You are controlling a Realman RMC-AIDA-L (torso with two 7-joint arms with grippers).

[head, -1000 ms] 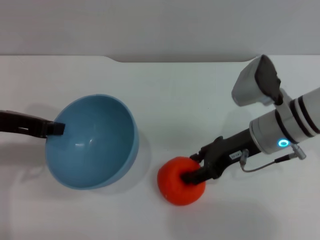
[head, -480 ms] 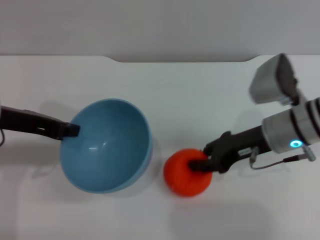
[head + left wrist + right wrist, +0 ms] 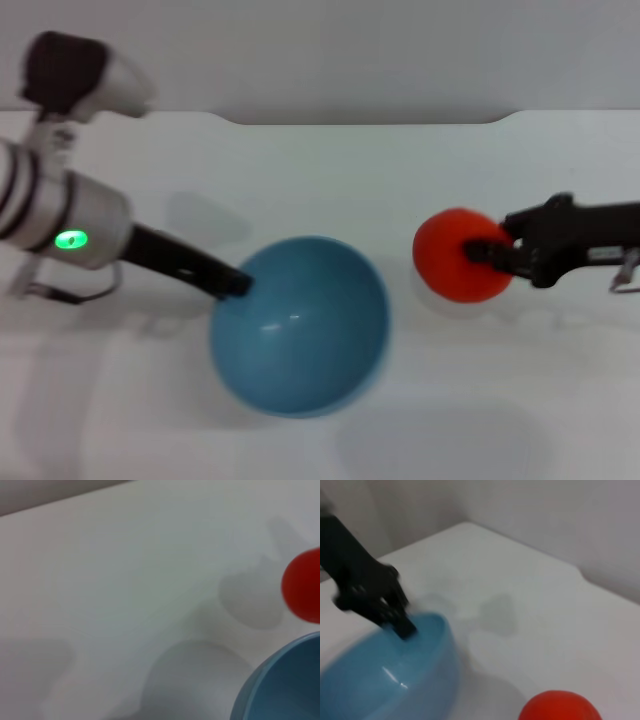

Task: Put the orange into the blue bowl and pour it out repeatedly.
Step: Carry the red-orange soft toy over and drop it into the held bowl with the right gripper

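Observation:
The orange is held above the table at the right, with my right gripper shut on it. It also shows in the right wrist view and the left wrist view. The blue bowl is empty and sits at the centre, left of and below the orange. My left gripper is shut on the bowl's left rim. The bowl shows in the right wrist view with the left gripper on its rim, and in the left wrist view.
The white table stretches to a far edge with a grey wall behind. The orange's shadow lies on the table beneath it.
My right gripper has lifted the orange up and to the right. My left gripper has carried the bowl rightward toward the table's centre.

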